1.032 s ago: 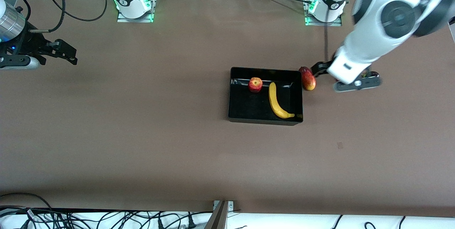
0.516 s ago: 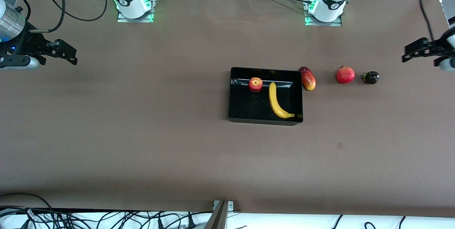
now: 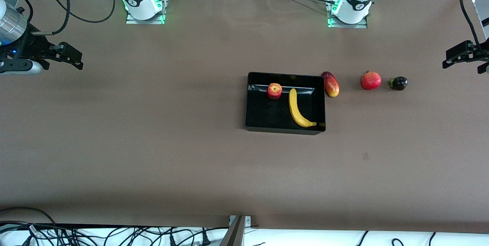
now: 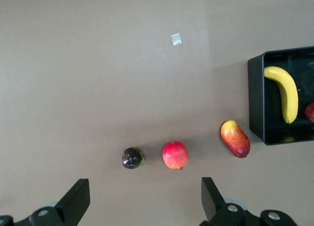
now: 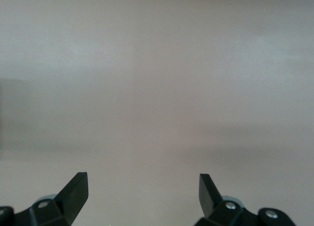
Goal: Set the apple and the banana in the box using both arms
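The black box point(image 3: 252, 101) stands mid-table. The red apple point(image 3: 274, 90) and the yellow banana point(image 3: 297, 110) lie inside it. In the left wrist view the box point(image 4: 255, 98) holds the banana point(image 4: 287, 91), and the apple point(image 4: 310, 112) shows at the frame edge. My left gripper point(image 3: 456, 58) is open and empty, up over the left arm's end of the table; its fingers stand wide apart in its wrist view point(image 4: 145, 199). My right gripper point(image 3: 70, 58) is open and empty over the right arm's end of the table, with only bare table in its wrist view point(image 5: 143, 191).
A red-yellow mango point(image 3: 331, 84) lies against the box wall toward the left arm's end. A red pomegranate point(image 3: 371, 80) and a small dark fruit point(image 3: 399, 83) lie in a row past it. They also show in the left wrist view: mango point(image 4: 235, 138), pomegranate point(image 4: 175, 155), dark fruit point(image 4: 132, 158).
My left arm has drawn away from the mango beside the box, out to its own end of the table. The pomegranate and dark fruit are uncovered. The right arm has not moved.
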`<action>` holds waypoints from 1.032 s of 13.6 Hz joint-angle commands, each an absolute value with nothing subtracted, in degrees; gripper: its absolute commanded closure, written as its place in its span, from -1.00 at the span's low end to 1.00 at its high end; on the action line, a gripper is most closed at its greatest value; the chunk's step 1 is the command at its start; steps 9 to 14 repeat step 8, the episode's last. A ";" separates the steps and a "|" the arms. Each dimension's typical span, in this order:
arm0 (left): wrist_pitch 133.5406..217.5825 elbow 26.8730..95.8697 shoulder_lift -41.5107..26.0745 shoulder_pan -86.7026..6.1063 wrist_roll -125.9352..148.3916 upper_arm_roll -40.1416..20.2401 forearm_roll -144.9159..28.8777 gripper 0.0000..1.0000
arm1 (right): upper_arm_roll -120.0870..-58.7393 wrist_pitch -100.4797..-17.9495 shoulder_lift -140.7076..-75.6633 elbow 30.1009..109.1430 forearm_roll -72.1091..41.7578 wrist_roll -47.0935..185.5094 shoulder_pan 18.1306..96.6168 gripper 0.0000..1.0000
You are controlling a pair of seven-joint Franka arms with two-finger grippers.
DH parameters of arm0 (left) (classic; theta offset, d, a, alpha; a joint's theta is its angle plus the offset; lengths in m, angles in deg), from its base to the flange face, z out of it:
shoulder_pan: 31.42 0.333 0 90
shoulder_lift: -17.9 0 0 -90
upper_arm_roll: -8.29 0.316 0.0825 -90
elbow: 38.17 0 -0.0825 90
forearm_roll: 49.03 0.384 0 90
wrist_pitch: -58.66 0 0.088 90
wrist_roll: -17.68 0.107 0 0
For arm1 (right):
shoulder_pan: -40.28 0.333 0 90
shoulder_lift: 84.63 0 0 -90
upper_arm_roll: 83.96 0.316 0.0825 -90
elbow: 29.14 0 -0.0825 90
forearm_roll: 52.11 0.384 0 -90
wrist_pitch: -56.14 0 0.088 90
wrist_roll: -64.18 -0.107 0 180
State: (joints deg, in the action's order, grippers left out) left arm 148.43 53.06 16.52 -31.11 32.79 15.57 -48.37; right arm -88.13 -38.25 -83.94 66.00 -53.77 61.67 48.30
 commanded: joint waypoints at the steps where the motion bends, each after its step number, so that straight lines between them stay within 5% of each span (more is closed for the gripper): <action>1: 148.66 53.07 17.90 -31.78 29.29 14.45 -48.06 -1.00 | -88.09 -38.08 -84.19 65.17 -54.48 61.28 48.36 -1.00; 14: 147.61 54.03 21.15 -34.59 21.72 11.63 -48.15 -1.00 | -88.09 -38.08 -84.19 65.17 -54.48 61.28 48.36 -1.00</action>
